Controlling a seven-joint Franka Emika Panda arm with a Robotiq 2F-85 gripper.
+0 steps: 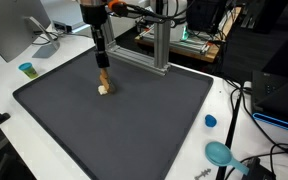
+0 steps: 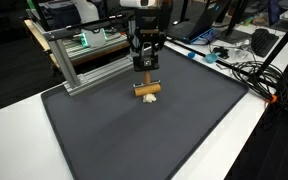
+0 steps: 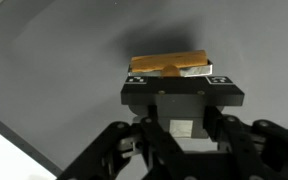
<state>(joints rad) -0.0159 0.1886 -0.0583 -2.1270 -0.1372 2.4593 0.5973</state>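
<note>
My gripper (image 1: 102, 68) hangs straight down over the far middle of a dark grey mat (image 1: 134, 130). It appears shut on a small wooden roller with a handle: a tan-brown bar (image 2: 147, 87) that rests on or just above the mat, by a separate cream lump. The roller also shows in an exterior view (image 1: 105, 88). In the wrist view the tan bar (image 3: 169, 64) lies crosswise just beyond the closed black fingertips (image 3: 181, 88). The contact itself is hidden by the fingers.
An aluminium frame (image 1: 159, 45) stands at the mat's far edge, close to the arm, and shows again in an exterior view (image 2: 79, 60). A small blue cup (image 1: 26, 69), a blue lid (image 1: 210, 121) and a teal scoop (image 1: 219, 153) lie off the mat. Cables (image 2: 249, 70) run along the white table.
</note>
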